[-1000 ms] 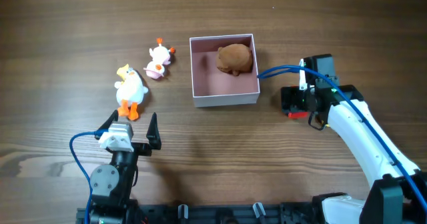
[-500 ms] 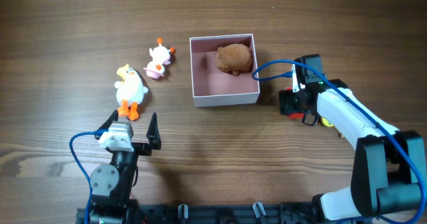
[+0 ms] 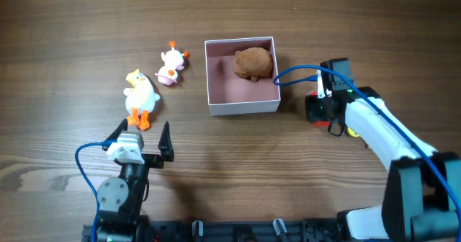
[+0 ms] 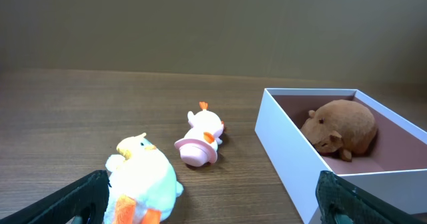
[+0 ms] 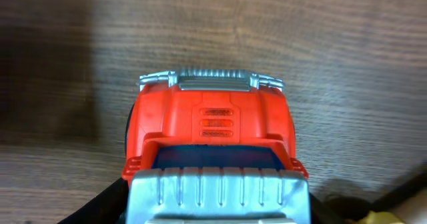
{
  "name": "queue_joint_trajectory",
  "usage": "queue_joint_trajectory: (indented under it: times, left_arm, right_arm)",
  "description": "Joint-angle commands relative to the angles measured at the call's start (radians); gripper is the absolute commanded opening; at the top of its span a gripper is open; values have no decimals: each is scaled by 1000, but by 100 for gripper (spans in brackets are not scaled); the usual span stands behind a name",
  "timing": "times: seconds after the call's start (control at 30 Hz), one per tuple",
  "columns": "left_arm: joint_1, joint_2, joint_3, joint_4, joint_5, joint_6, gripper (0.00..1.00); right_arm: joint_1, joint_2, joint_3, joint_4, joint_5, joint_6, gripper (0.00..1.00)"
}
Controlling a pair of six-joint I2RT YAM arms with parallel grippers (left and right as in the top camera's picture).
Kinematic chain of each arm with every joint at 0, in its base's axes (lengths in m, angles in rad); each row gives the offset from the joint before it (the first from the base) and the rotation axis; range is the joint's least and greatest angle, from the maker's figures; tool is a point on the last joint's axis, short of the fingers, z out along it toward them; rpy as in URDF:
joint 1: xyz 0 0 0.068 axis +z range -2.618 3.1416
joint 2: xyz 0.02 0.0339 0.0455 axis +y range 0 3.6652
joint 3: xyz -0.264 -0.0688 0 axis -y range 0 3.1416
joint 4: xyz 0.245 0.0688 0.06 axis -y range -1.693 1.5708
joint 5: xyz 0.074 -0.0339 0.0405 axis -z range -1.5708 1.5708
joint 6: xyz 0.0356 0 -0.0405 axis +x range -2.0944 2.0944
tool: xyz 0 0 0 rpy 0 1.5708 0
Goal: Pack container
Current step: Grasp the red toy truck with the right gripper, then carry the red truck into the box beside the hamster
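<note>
The container [image 3: 243, 106], a white square box with a pink inside, sits mid-table and holds a brown plush animal [image 3: 253, 63]. It also shows in the left wrist view [image 4: 287, 151] with the plush [image 4: 340, 125] inside. A white duck [image 3: 140, 96] and a small pink-and-white duck [image 3: 171, 65] lie left of it. My right gripper [image 3: 321, 109] is just right of the container, shut on a red and silver toy truck [image 5: 212, 127]. My left gripper [image 3: 142, 134] is open and empty near the front edge, just below the white duck [image 4: 143, 177].
A small yellow object [image 3: 353, 132] lies on the table under the right arm. A blue cable [image 3: 295, 75] loops from the right wrist over the container's right wall. The small duck [image 4: 200, 139] lies between the white duck and the container.
The right gripper has lowered slightly; the truck's red now shows on its far side. The left arm has not moved.
</note>
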Motion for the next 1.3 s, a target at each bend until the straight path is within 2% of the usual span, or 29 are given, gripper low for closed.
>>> queue_joint_trajectory:
  times: [0.0, 0.1, 0.23, 0.37, 0.67, 0.87, 1.1, 1.27]
  left_arm:
    - [5, -7, -6, 3, 15, 16, 100]
    - [5, -7, -6, 3, 15, 16, 100]
    - [5, -7, -6, 3, 15, 16, 100]
    - [4, -7, -6, 3, 16, 16, 100]
    - [5, -7, -6, 3, 15, 16, 100]
    - [4, -7, -6, 3, 16, 15, 100]
    - [4, -7, -6, 3, 16, 15, 100]
    - [5, -7, -6, 3, 16, 15, 100]
  right_arm:
    - [-3, -95, 5, -13, 14, 0, 49]
    - [-2, -174, 12, -35, 1, 1, 47]
    - [10, -278, 22, -50, -133, 14, 43]
    - [53, -364, 38, -50, -140, 46, 41]
    - [196, -383, 201, -85, -133, 134, 39]
    - [285, -314, 310, -71, -111, 181, 39]
    - [357, -152, 328, 48, -100, 196, 39]
    - [374, -27, 330, 64, -38, 185, 40]
